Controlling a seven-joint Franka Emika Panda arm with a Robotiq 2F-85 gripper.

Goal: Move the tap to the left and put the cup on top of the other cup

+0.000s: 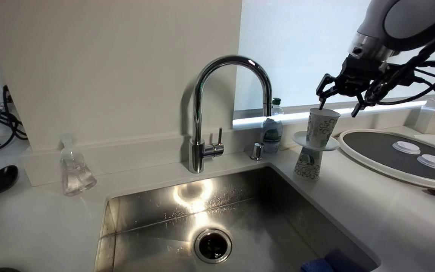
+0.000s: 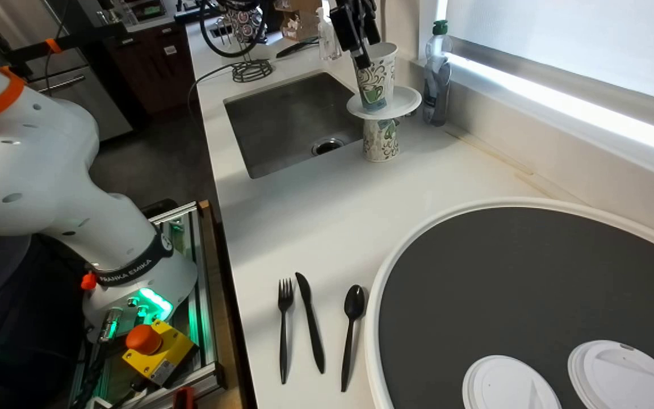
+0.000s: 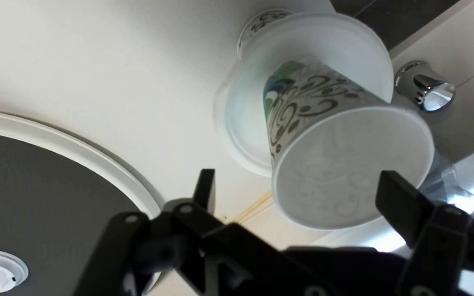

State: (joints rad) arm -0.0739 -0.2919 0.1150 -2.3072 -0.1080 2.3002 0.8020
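Note:
The tall chrome tap stands behind the sink, its spout arched toward the right in an exterior view. The cup is a patterned paper cup, mouth up, on a white round plate. This plate rests on the other cup, an upside-down patterned paper cup on the counter. Both cups also show in an exterior view. My gripper is open at the upper cup's rim. In the wrist view the open fingers are apart, one overlapping the cup's mouth; contact cannot be told.
The steel sink lies left of the cups. A soap bottle and a short chrome knob stand behind. A large round dark board with white lids lies nearby. A black fork, knife and spoon lie on the counter.

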